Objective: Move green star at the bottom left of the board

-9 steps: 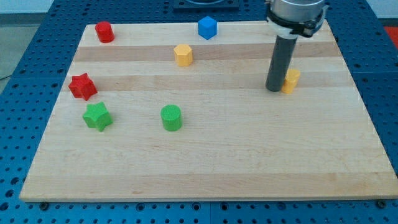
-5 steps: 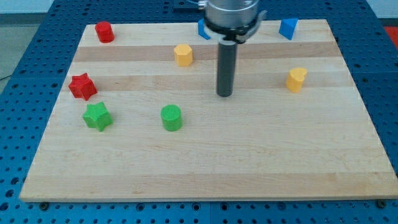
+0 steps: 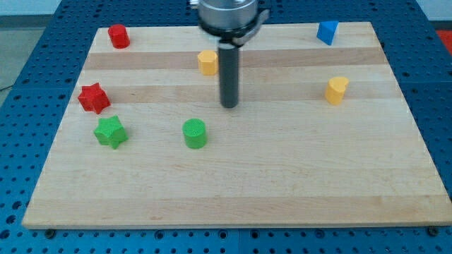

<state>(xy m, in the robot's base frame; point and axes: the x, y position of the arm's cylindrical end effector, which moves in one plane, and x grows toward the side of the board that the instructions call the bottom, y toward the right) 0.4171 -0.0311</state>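
Observation:
The green star (image 3: 111, 132) lies on the wooden board (image 3: 282, 176) at the view's left, just below the red star (image 3: 92, 97). My tip (image 3: 229, 105) stands near the board's middle, well to the right of the green star and up and to the right of the green cylinder (image 3: 195, 133). It touches no block. The yellow hexagon block (image 3: 207, 62) sits just up and left of the rod.
A red cylinder (image 3: 118, 35) stands at the top left corner. A blue block (image 3: 326, 32) is at the top right. A yellow block (image 3: 337, 90) lies at the right. The arm's body hides the board's top edge in the middle.
My tip has slid leftwards from beside the yellow block at the right to the board's middle. The arm now hides the blue cube at the top. Only the yellow block at the right has moved, slightly rightwards.

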